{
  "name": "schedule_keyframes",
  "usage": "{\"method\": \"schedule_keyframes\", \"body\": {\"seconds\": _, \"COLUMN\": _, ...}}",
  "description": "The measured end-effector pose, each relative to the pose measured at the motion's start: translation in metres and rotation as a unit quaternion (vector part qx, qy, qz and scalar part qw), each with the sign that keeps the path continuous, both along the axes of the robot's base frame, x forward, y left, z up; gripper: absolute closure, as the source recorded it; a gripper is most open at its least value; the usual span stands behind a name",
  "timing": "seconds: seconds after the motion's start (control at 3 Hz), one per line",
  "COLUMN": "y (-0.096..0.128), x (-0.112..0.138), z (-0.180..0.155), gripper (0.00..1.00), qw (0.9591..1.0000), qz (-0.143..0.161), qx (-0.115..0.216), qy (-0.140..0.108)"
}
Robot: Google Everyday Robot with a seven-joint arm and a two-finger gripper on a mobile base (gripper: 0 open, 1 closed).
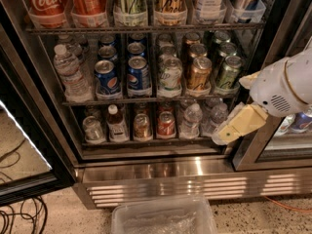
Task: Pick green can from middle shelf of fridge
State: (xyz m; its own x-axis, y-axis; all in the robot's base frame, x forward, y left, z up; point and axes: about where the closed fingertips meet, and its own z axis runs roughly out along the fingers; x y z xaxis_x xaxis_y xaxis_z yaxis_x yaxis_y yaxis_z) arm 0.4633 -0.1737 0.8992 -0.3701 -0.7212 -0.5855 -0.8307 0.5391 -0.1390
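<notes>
- Nearest, a clear plastic bin [163,217] sits on the floor before the fridge [48,106], below its steel louvred base panel [195,184].
- Next, the gripper [228,131] hangs at the right, in front of the bottom rack's end bottles. It is spread.
- Further back, the green can [228,72] stands upright at the right end of the middle shelf [146,100], first in its row, just beside a gold can [198,73].
- It is above the gripper, apart from it.
</notes>
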Motion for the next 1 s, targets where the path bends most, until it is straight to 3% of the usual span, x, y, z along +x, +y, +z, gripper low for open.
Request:
{"method": "schedule_keyframes", "body": {"seconds": 0.33, "y": 0.010, "x": 0.007, "z": -0.017, "gripper": 0.00, "qw": 0.9993, "qz": 0.004, "qx": 0.036, "qy": -0.010}}
{"method": "schedule_keyframes", "body": {"seconds": 0.67, "y": 0.020, "x": 0.011, "z": -0.038, "gripper": 0.00, "qw": 0.9947, "qz": -0.006, "qx": 0.090, "qy": -0.049}}
{"method": "schedule_keyframes", "body": {"seconds": 1.0, "y": 0.016, "x": 0.028, "z": -0.043, "gripper": 0.00, "qw": 0.9869, "qz": -0.046, "qx": 0.120, "qy": -0.097}}
